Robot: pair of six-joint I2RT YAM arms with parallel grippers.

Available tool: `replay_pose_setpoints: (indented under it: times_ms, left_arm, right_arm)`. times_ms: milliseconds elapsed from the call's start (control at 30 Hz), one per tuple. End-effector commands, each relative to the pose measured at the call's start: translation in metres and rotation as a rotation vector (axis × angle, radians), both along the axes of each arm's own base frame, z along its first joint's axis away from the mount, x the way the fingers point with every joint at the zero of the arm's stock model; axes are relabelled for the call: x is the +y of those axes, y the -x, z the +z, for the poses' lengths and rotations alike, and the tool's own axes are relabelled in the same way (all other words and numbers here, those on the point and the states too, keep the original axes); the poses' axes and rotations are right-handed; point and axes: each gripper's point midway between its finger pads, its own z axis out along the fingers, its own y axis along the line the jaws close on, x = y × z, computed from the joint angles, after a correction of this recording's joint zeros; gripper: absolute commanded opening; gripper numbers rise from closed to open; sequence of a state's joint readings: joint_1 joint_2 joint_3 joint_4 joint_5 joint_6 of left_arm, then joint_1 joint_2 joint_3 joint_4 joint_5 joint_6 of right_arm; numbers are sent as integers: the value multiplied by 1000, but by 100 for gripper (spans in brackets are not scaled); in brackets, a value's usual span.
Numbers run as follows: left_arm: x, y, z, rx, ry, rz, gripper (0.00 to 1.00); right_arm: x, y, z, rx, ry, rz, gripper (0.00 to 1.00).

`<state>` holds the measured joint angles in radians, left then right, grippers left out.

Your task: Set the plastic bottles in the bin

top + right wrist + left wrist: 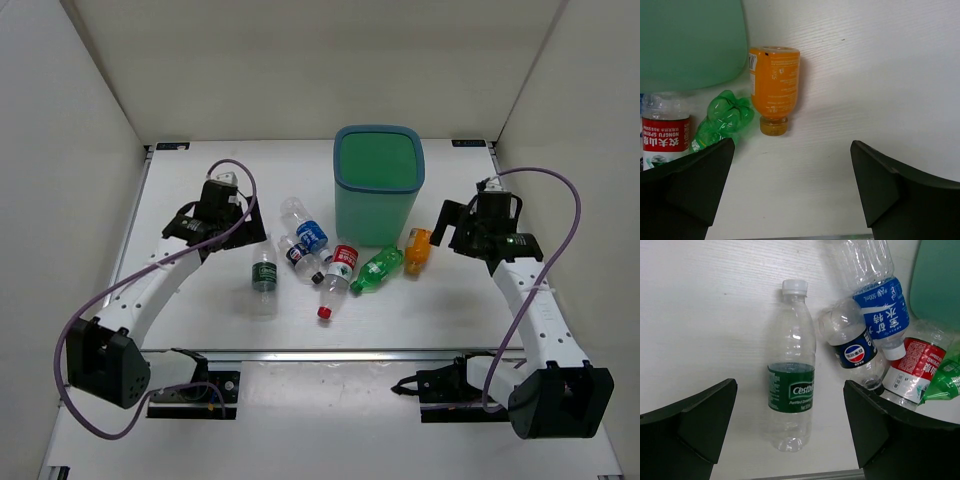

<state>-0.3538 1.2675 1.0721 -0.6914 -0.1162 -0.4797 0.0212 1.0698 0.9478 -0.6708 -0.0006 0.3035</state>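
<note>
Six plastic bottles lie on the white table in front of the teal bin (375,215): a green-label one (264,275), a blue-label one (305,228), a dark-label one (298,255), a red-label one (340,268), a green one (377,270) and an orange one (417,250). My left gripper (248,228) is open and empty; the green-label bottle (791,390) lies below and between its fingers (790,386). My right gripper (450,225) is open and empty (792,145).
The bin (937,280) stands upright at the back centre, its wall also in the right wrist view (690,40). White walls close off the left, back and right. A metal rail (340,352) runs along the near edge. Purple cables loop beside both arms.
</note>
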Motion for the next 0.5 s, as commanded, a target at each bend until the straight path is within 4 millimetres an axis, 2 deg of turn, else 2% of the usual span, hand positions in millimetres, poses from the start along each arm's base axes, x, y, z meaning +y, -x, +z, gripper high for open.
replay_pose_setpoints:
  times_ms: [0,133,233,367,400,467]
  left_arm:
    - [1,11,11,-37,35,10,98]
    - [3,25,-4,-4,30,14,98]
    - [3,36,-9,9,39,20,99]
    - [9,48,-15,18,43,30,99]
    - [14,51,-16,27,39,44,99]
    - [18,55,-11,14,34,50,99]
  right_arm:
    - [-4,-9,22,-71,33,-2,99]
    - [12,-20,28,-125,57,62,99]
    - [11,-32,20,-131,105,29,99]
    - [13,-54,4,-167,10,-2,99]
    - [12,-51,-13,-137,-15,-37,100]
    - [13,-63,-14,-188,-41,-61,99]
